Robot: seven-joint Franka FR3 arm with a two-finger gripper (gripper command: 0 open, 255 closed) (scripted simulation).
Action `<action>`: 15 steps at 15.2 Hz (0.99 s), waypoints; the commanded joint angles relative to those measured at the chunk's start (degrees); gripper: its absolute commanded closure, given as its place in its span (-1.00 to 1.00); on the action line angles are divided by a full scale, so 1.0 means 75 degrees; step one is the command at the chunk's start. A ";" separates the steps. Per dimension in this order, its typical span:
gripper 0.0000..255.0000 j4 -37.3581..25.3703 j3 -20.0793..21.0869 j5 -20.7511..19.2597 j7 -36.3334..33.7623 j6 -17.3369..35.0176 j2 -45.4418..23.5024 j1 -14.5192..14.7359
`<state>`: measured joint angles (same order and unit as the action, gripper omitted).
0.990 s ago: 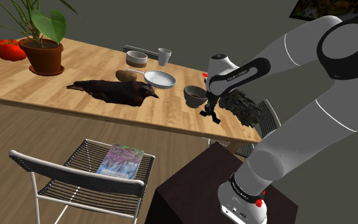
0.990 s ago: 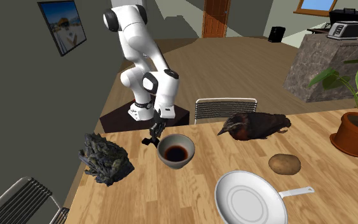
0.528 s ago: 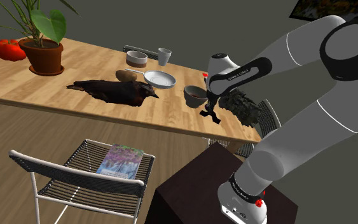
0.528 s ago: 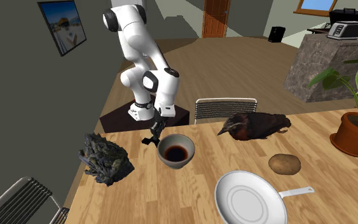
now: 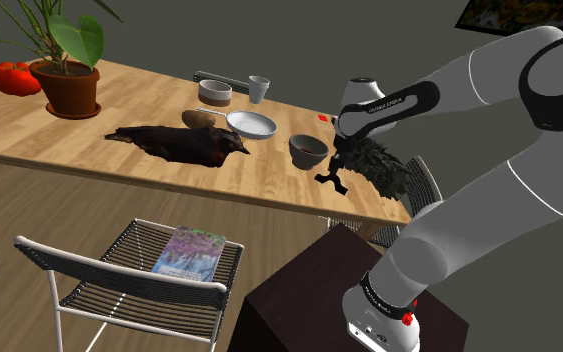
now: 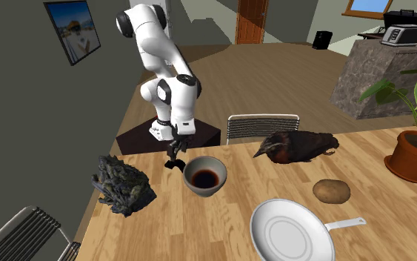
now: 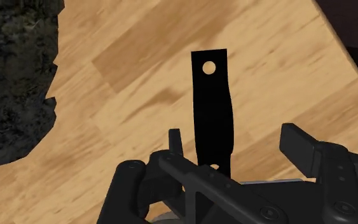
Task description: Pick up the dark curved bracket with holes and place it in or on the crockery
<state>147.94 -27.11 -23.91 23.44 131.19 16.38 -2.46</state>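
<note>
Bracket (image 7: 212,108), a flat black strip with two round holes, lies under the wide-spread gripper (image 7: 236,139).

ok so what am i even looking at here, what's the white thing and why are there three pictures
The white thing is a robot arm standing on a box. It ends in a black two-finger gripper.

Two pictures come from fixed cameras: one beside the arm's stand, and one facing it across the wooden table. The third comes from a camera on the hand itself, looking along its fingers.

On the table are a black bird, a potato, a white pan, a bowl, a dark rocky clump and a potted plant.

In the hand camera the fingers stand apart on either side of a black bracket with two holes in it, near the table's edge. They do not clasp it, so nothing is held.
</note>
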 commanded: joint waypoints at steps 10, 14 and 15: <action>-1.00 0.0089 -0.1091 0.1417 0.2006 0.0870 -0.0556 0.0283; -1.00 0.0088 -0.1091 0.1418 0.2007 0.0870 -0.0556 0.0283; -1.00 0.0088 -0.1091 0.1418 0.2007 0.0870 -0.0556 0.0283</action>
<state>148.60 -35.29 -13.28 38.49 137.70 12.21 -0.34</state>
